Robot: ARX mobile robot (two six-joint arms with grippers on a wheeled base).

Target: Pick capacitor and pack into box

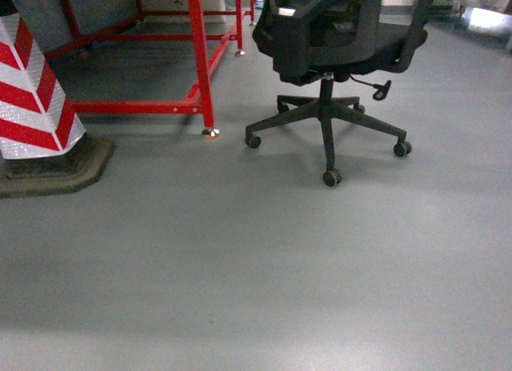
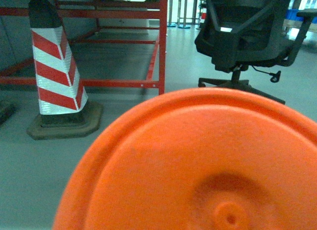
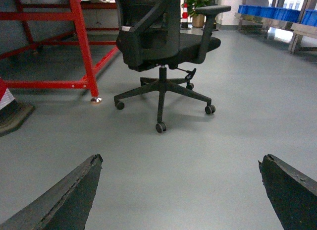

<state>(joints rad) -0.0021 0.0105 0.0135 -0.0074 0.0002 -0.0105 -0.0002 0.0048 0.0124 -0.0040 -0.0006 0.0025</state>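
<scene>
From where I sit, no picking or packing is in hand: neither a capacitor nor the box appears in any view, so I judge the rig to be in transit or searching, with the task itself not yet begun. The head view shows only grey floor, a black office chair ahead to the right, a red steel frame ahead to the left, and a red-and-white striped cone at the far left. The right gripper stands wide open, its two dark fingers at the lower corners of its wrist view, nothing between them. The left gripper I cannot judge: a large orange disc-shaped object fills the lower part of that wrist view and hides the fingers; what it is I cannot say. Blue bins sit on racking in the far background of the right wrist view. The next move calls for locating the workstation; the chair and the frame's legs stand in any straight path forward.
</scene>
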